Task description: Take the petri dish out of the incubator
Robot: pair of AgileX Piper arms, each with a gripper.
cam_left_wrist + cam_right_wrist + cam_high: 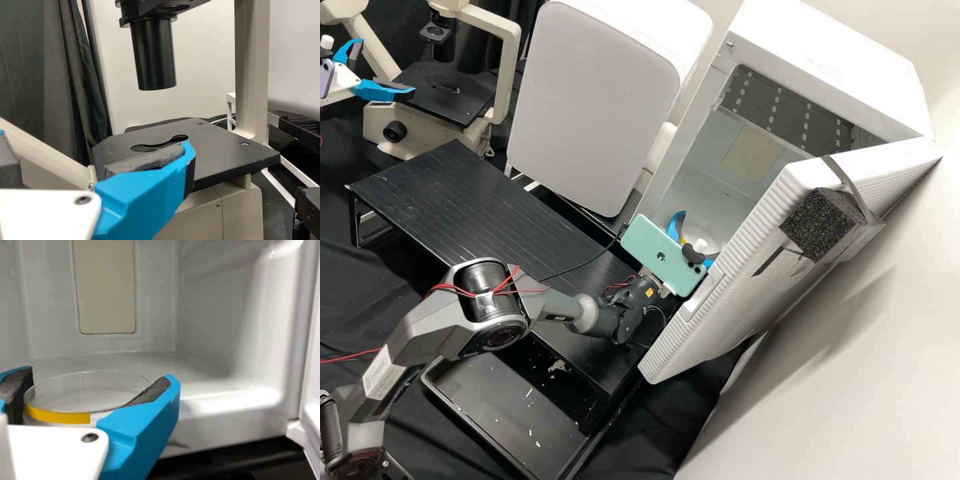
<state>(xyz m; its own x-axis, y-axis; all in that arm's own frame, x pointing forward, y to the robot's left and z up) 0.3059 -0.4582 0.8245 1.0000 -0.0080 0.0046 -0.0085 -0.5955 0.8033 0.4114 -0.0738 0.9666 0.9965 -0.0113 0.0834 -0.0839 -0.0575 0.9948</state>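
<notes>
One open door hangs from the incubator, near a black stand.

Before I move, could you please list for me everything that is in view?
Incubator: one, white, right side
Door: one, white, open
Petri dish: one, clear with yellow strip, at the incubator's opening
Foam block: one, black, on door
Boxy unit: one, pale grey, beside incubator
Microscope: one, cream and black, far left
Low table: one, black, centre
Tray: one, black, lower centre
Mint phone: one, on right arm
Right gripper: one, blue fingers, around dish
Left gripper: one, blue fingers, by microscope
</notes>
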